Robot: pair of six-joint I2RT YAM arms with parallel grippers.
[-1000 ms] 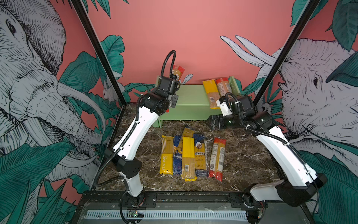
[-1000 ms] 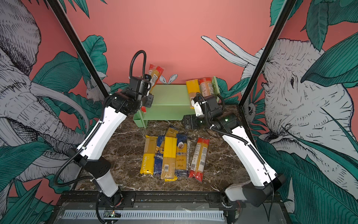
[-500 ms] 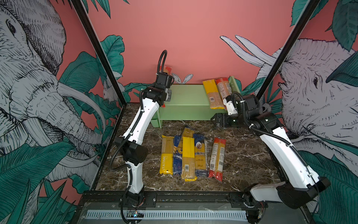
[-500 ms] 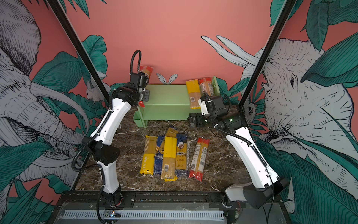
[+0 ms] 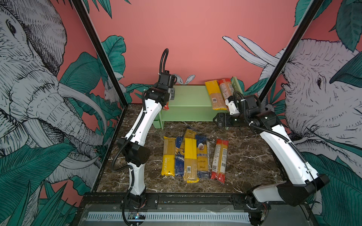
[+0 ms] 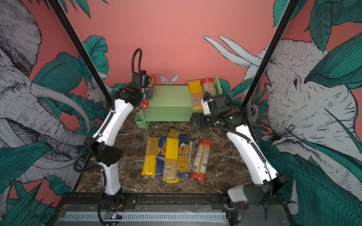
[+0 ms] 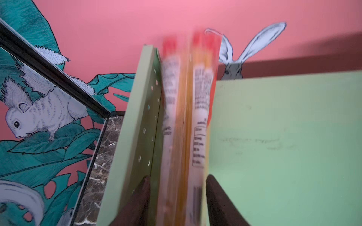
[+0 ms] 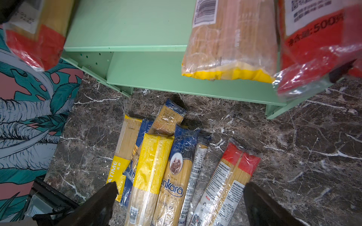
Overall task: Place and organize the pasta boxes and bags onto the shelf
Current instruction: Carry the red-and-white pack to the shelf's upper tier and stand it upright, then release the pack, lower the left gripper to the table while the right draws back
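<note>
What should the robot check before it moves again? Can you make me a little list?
1. Right gripper open and empty: ok.
2. Left gripper free of the red-ended packet: cannot tell, it's blurry.
3. Bare room on the shelf: ok, the middle of the top board is bare.
4. Yellow packet resting on the shelf: ok.
5. All packets off the table: not ok, a bunch of packets lies there.
</note>
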